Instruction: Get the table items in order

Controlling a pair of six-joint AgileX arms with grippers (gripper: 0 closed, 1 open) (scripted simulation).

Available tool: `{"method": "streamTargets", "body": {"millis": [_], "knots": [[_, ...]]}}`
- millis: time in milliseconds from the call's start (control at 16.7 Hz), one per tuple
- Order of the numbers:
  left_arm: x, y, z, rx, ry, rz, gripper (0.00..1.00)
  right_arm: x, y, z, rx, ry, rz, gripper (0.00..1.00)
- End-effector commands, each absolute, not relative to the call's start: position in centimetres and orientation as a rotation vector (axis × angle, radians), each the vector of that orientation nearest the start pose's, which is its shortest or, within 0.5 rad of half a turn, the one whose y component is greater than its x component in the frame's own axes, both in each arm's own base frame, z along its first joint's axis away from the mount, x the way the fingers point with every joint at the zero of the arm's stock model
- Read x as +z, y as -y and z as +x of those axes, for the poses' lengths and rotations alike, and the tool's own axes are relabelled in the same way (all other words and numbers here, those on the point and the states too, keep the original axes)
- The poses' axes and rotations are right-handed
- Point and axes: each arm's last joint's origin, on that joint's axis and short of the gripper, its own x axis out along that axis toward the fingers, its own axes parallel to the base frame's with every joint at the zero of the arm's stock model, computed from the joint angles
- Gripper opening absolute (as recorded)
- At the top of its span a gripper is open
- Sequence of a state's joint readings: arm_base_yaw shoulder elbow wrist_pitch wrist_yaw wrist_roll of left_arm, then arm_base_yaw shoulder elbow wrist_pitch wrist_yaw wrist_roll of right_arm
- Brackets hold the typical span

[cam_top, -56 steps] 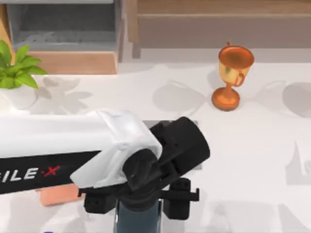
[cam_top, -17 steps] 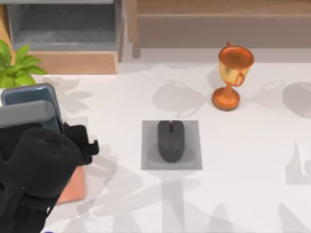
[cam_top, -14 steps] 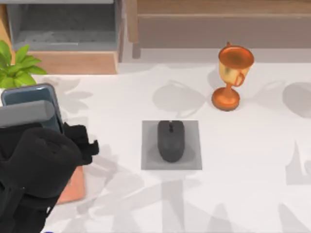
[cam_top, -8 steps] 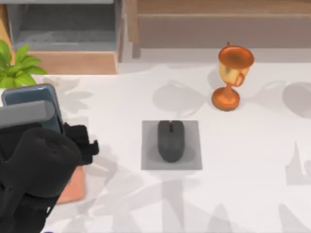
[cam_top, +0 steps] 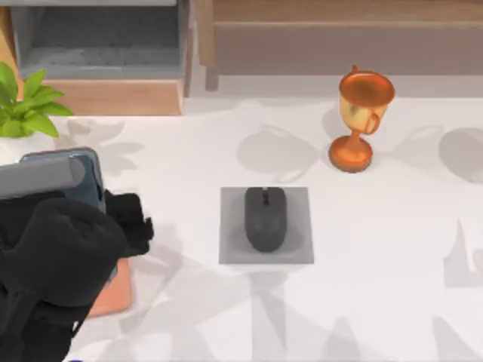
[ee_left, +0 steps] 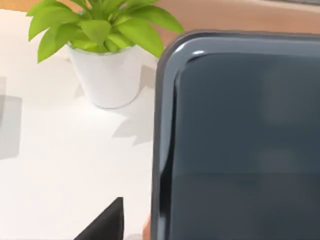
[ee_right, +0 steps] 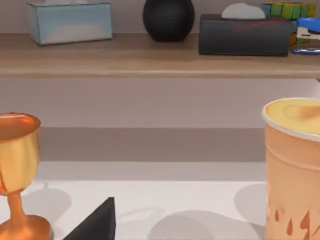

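My left gripper point(cam_top: 75, 219) is at the table's left side, shut on the dark blue-grey smartphone point(cam_top: 83, 170), which it holds upright over the salmon-pink phone stand point(cam_top: 115, 292). In the left wrist view the smartphone point(ee_left: 240, 140) is very close, and its lower end is hidden. The black mouse point(cam_top: 265, 219) lies on the grey square pad point(cam_top: 229, 226) at the table's centre. At the back right stands the copper-gold trophy point(cam_top: 355, 121), also seen as the trophy point(ee_right: 17, 165) in the right wrist view. My right gripper point(ee_right: 95, 222) is parked near it.
A green potted plant point(cam_top: 26, 113) stands at the back left, close behind the phone, and the left wrist view shows the plant point(ee_left: 105, 55). An orange paper cup point(ee_right: 295, 170) stands by the right gripper. A wooden shelf point(ee_right: 150, 55) with boxes runs along the back.
The left arm swung from the table's centre to the left side with the smartphone. In the last half second the phone sank lower toward the pink stand.
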State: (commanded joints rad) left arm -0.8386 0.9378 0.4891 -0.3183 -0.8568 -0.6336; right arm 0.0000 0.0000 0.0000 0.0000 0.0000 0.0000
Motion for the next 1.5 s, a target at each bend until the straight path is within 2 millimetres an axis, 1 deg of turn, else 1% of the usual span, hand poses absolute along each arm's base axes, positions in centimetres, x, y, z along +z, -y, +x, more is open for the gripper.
{"method": "streamTargets", "body": {"millis": [480,960,1320,1500], "knots": [[19.9,11.9,13.5,0.174,-0.472,-0.047,1.0,16.0,0.1,10.6,0.0,0.0,0.0,1.0],[19.9,11.8,10.8,0.173,-0.472,-0.047,1.0,16.0,0.1,10.6,0.0,0.0,0.0,1.0],[20.0,11.7,10.8,0.167,-0.476,-0.05,1.0,16.0,0.1,10.6,0.0,0.0,0.0,1.0],[20.8,10.7,11.0,0.125,-0.477,-0.087,1.0,16.0,0.1,10.6,0.0,0.0,0.0,1.0]]}}
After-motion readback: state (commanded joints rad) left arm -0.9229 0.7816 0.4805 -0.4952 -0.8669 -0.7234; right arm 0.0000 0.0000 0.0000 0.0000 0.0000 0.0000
